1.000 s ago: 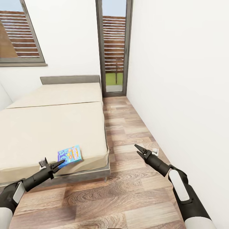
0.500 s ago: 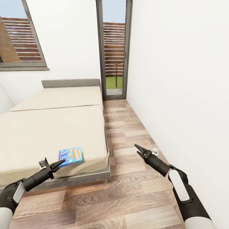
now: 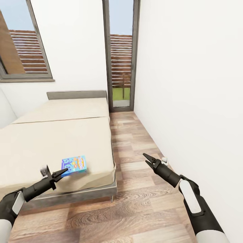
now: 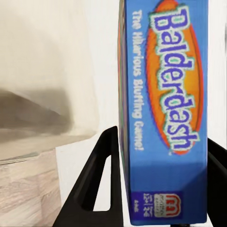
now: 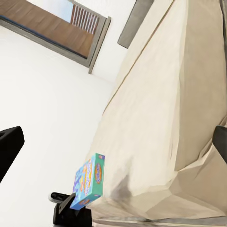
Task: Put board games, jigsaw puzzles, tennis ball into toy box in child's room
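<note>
Standing at the foot of a wide bed with a beige mattress (image 3: 57,141) and grey headboard, on its near right corner. Held above the mattress there: a blue rectangular cardboard board game box (image 3: 74,165) with colourful printing, close to the mattress edge. Holding that box from the lower left: the black left end effector (image 3: 56,174), fingers clamped on it, tips just at the box's near left corner. Seen from the left wrist camera: the same board game box (image 4: 163,113) close up, title "Balderdash" legible, lying between the two black fingers (image 4: 97,182), one on each side. Clamped, moving along with the gripper.

Behind the bed: a grey-framed window (image 3: 23,47) on the white back wall, brown slatted fence beyond. Further right: a tall, narrow grey-framed glass door (image 3: 120,54), grass and fence visible through it. Running between bed and right wall: a wood-plank floor (image 3: 135,189).

Hovering over that floor at lower right: the black right end effector (image 3: 147,159), fingers parted, holding nothing, well apart from the bed. Seen from the right wrist camera: the mattress corner (image 5: 165,142), the board game box (image 5: 88,181) held above it, and the left end effector (image 5: 71,208) holding the box.
</note>
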Motion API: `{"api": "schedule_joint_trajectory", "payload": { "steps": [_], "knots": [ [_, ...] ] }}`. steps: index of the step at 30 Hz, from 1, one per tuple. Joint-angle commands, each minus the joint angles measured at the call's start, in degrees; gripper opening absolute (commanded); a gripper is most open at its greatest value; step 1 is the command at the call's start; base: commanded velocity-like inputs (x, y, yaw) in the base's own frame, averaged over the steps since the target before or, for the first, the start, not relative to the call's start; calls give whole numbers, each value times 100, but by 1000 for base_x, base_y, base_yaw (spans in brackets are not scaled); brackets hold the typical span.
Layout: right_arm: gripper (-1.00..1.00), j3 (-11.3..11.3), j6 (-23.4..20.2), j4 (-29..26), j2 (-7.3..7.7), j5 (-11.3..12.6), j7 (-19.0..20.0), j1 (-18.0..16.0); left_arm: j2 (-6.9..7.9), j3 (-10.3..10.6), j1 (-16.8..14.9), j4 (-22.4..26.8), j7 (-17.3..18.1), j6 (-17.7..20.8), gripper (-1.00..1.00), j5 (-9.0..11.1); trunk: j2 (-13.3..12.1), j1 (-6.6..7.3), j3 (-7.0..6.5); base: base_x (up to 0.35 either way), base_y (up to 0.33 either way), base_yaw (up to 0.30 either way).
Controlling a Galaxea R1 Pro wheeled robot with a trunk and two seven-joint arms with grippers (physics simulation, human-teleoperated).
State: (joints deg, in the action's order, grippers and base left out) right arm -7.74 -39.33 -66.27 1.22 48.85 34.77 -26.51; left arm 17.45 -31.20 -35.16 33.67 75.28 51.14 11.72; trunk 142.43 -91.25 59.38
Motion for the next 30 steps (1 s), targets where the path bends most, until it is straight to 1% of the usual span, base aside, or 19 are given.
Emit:
{"api": "schedule_joint_trajectory", "payload": {
  "steps": [1,4,6,8,11,12,14,15,16,17,18,19,21,22,24,28,30],
  "knots": [
    [100,-8,-40,2,0,20,4,-3,2,9,1,160,6,230,-100,-21,-40,23,-13,0,0,0],
    [100,-6,-40,7,1,25,4,-3,28,22,38,751,10,569,-100,-23,-40,23,-13,0,0,0],
    [100,-2,-40,8,1,27,4,-3,100,24,65,1041,17,729,-100,-18,-120,67,-49,0,0,0],
    [100,5,-43,9,1,21,2,-3,208,24,79,1168,23,823,-100,-13,-200,111,-85,0,0,0],
    [100,35,-47,-17,4,-39,-34,-3,370,14,85,1233,69,879,-100,3,-320,177,-139,0,0,0],
    [100,48,-59,-35,3,-63,-49,-3,459,14,85,1244,166,886,-100,4,-360,199,-157,0,0,0],
    [100,78,-83,-58,3,-147,-88,-3,646,47,81,1256,558,886,-100,-8,-441,243,-192,0,0,0],
    [100,93,-89,-54,0,-218,-115,-3,736,127,76,1259,805,886,-100,-16,-481,265,-210,0,0,0],
    [100,107,-97,-34,-3,-298,-132,-3,846,260,62,1266,1052,886,-100,-24,-521,287,-228,0,0,0],
    [100,116,-100,-22,-8,-372,-132,-3,983,452,53,1275,1282,886,-100,-29,-561,309,-246,0,0,0],
    [100,123,-97,-28,-17,-428,-124,-3,1125,712,48,1281,1453,886,-100,-34,-601,331,-264,0,0,0],
    [100,131,-87,-42,-20,-463,-115,-3,1252,1002,55,1274,1472,883,-100,-39,-641,353,-282,0,0,0],
    [100,140,-57,-55,-57,-516,-130,-3,1459,1547,58,1219,1472,858,-100,-28,-721,397,-318,-42,0,0],
    [100,140,-48,-59,-69,-528,-145,-3,1493,1669,59,1207,1472,853,-100,-22,-762,419,-336,-168,0,0],
    [100,141,-38,-65,-80,-537,-157,-3,1532,1794,61,1194,1472,854,-100,-20,-842,463,-372,-227,0,13],
    [100,138,-29,-77,-88,-544,-171,-3,1611,1836,61,1189,1472,854,-100,-12,-1002,551,-457,-85,0,164],
    [100,139,-25,-78,-92,-548,-176,-3,1625,1840,61,1187,1472,854,-100,-8,-1082,595,-502,-19,0,226]
  ]
}}
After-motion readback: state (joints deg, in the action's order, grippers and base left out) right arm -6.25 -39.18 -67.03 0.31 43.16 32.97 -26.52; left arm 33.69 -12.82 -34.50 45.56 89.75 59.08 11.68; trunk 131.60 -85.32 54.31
